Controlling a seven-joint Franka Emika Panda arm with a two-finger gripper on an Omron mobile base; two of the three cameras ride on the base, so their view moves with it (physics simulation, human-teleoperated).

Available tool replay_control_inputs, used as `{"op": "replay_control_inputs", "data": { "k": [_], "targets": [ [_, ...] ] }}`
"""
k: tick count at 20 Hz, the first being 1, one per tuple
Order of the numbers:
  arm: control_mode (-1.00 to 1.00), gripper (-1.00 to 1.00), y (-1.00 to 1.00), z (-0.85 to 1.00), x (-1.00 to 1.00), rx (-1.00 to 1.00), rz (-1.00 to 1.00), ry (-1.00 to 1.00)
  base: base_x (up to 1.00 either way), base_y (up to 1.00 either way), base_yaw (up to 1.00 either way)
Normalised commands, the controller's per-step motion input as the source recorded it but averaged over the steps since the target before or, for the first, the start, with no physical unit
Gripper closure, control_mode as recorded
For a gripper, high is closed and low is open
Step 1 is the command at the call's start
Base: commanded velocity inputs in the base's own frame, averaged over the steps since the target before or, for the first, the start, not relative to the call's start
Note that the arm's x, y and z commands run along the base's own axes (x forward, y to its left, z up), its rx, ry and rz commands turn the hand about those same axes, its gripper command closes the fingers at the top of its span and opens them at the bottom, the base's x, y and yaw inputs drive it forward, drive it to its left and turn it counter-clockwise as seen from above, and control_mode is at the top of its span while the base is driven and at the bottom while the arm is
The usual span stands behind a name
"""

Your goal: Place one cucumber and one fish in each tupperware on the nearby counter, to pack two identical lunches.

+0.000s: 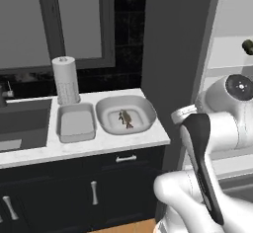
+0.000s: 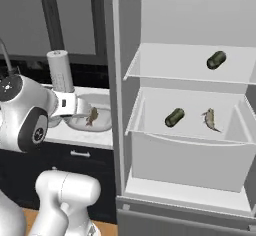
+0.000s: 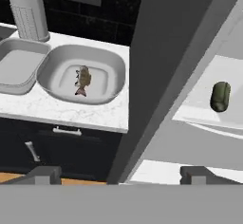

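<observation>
Gripper [image 3: 121, 175]: I see my two dark fingertips spread wide with nothing between them, hanging level with the fridge's dark side wall [image 3: 180, 52].
Round dish [image 1: 126, 114]: sits on the counter [image 1: 84, 148] left of the fridge; one fish [image 3: 83, 79] lies in its middle, ahead and left of my fingertips, well apart from them.
Tray [image 1: 76, 122]: the narrow rectangular container touches the dish's left side; I see nothing in it.
Paper towel roll [image 1: 65, 80]: upright just behind the tray.
Sink [image 1: 22, 123]: dark basin left of the tray.
Fridge, upper shelf [image 2: 187, 72]: one cucumber [image 2: 216, 60] lies far right; from the hand camera I can't see it.
Fridge, lower bin [image 2: 187, 167]: a second cucumber [image 2: 174, 117] and a second fish [image 2: 209, 119] lie side by side, near each other, not touching.
</observation>
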Motion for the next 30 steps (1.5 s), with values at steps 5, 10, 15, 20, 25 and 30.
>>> {"op": "replay_control_inputs", "data": {
  "k": [5, 10, 15, 20, 25, 30],
  "targets": [
    [1.00, -1.00, 0.00, 0.00, 0.00, 0.00, 0.00, 0.00, -0.99, -0.84, -0.07],
    [1.00, -1.00, 0.00, 0.00, 0.00, 0.00, 0.00, 0.00, -0.29, -0.87, -0.10],
    [1.00, -1.00, 0.00, 0.00, 0.00, 0.00, 0.00, 0.00, 0.35, -0.23, -0.14],
    [1.00, -1.00, 0.00, 0.00, 0.00, 0.00, 0.00, 0.00, 0.70, -0.02, -0.18],
    [1.00, -1.00, 0.00, 0.00, 0.00, 0.00, 0.00, 0.00, 0.75, -0.06, -0.14],
    [-1.00, -1.00, -0.18, 0.47, -0.18, 0.00, -0.03, -0.06, 0.10, -0.02, -0.02]
  ]
}}
